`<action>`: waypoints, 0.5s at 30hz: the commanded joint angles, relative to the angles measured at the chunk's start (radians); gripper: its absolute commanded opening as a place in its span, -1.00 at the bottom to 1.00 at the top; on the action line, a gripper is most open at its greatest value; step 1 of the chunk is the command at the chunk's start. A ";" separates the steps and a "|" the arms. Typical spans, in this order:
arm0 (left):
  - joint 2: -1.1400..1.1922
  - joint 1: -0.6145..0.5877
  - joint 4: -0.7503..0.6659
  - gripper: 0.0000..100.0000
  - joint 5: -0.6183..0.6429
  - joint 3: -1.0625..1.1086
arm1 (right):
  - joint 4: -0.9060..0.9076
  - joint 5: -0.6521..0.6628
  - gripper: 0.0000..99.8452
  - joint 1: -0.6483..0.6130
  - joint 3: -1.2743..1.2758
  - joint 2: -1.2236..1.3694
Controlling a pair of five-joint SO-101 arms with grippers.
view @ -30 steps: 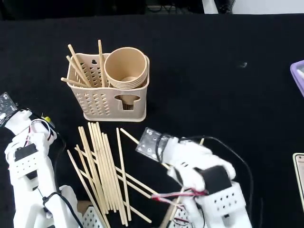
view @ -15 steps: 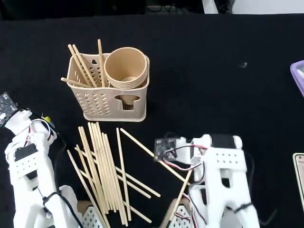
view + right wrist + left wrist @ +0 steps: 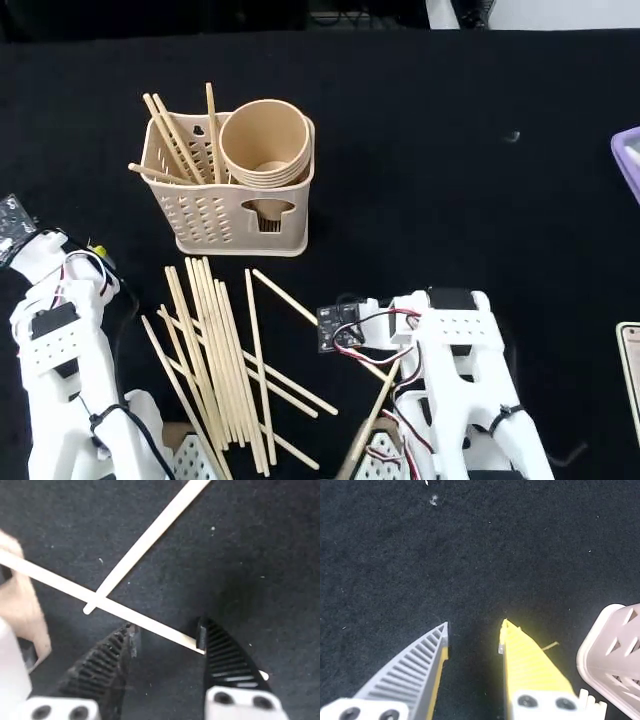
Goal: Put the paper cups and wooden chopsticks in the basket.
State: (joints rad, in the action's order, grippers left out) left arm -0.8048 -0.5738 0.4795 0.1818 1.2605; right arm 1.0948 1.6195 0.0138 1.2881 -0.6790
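One basket [image 3: 235, 215] holding one cup stack [image 3: 265, 140] and four sticks [image 3: 178, 140], about a dozen loose sticks [image 3: 215, 340] beside it, left gripper [image 3: 472, 630] spread, empty, right gripper [image 3: 167, 630] spread over two crossed sticks [image 3: 97, 600], gripping neither.

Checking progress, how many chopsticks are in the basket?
4 chopsticks: two leaning together, one low over the left rim, one upright beside the cups. More may be hidden in the basket.

Cup stack [image 3: 265, 140], few chopsticks [image 3: 172, 140] in basket [image 3: 215, 215]; loose chopsticks [image 3: 215, 350] on table [image 3: 450, 150] in front, two seemingly crossed front-right.
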 commanded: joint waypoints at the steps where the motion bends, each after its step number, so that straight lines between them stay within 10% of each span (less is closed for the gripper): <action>1: -0.017 -0.007 -0.017 -0.66 0.000 -0.008 | -0.002 -0.014 -0.79 0.025 -0.050 0.001; 15: -0.015 -0.007 -0.017 -0.66 0.000 -0.008 | 0.284 -0.069 -0.98 0.052 -0.294 0.008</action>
State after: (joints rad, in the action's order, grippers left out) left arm -0.8048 -0.5738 0.4795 0.1818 1.2605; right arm 1.3602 1.5766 0.0967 1.0196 -0.6790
